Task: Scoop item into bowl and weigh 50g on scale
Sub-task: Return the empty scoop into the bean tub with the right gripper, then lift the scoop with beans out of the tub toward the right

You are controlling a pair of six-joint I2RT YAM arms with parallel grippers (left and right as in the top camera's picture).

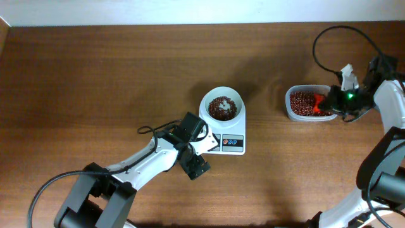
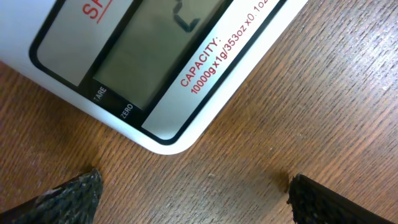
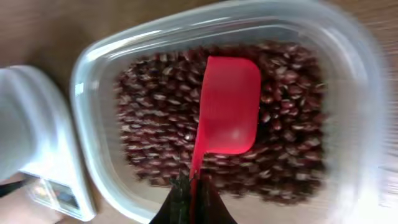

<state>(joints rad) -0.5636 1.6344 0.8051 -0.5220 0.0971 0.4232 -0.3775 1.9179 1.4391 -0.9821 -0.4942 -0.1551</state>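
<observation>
Wooden table [image 1: 95, 76]: bare and wide along the left and far side, so there is ample room there. Left gripper [image 1: 197, 147]: claw spread wide and holding nothing, low over the wood just beside the near-left corner of the scale [image 1: 231, 144]; its two fingertips [image 2: 68, 196] straddle bare table, apart from the scale's edge. Scale display, left wrist view: only part of one digit shows, so the reading cannot be told. White bowl [image 1: 206, 100]: seated on the scale platform, with a thin layer of beans [image 1: 221, 107] only partly covering its floor and the rim well clear above them. Judged from this, some scooping is done; whether 50g is reached is unknown. Open strip of table between scale and container: free for passage. Clear plastic container [image 1: 289, 104]: right of the scale and well apart from it, holding the main stock of beans [image 3: 155, 124]. Red scoop [image 3: 227, 106]: lying over that stock, no beans on its visible face. Right gripper [image 3: 189, 199]: claw pressed together, pinching the scoop's handle, the container's near wall close below it.
</observation>
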